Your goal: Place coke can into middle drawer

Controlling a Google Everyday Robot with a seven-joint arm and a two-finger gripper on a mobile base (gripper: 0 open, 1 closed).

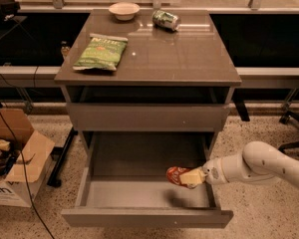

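Note:
The coke can [176, 175] is red and lies on its side, held over the right part of the open middle drawer [144, 195]. My gripper [191, 177] reaches in from the right on a white arm and is shut on the can, just above the drawer's light grey floor. The drawer is pulled out at the bottom of the grey-brown cabinet, with a shut drawer front [147, 116] above it.
On the cabinet top [189, 59] lie a green chip bag [101, 52], a white bowl [124, 10] and a green soda can [166, 20] on its side. An open cardboard box [15, 161] stands on the floor at the left. Cables run along the left.

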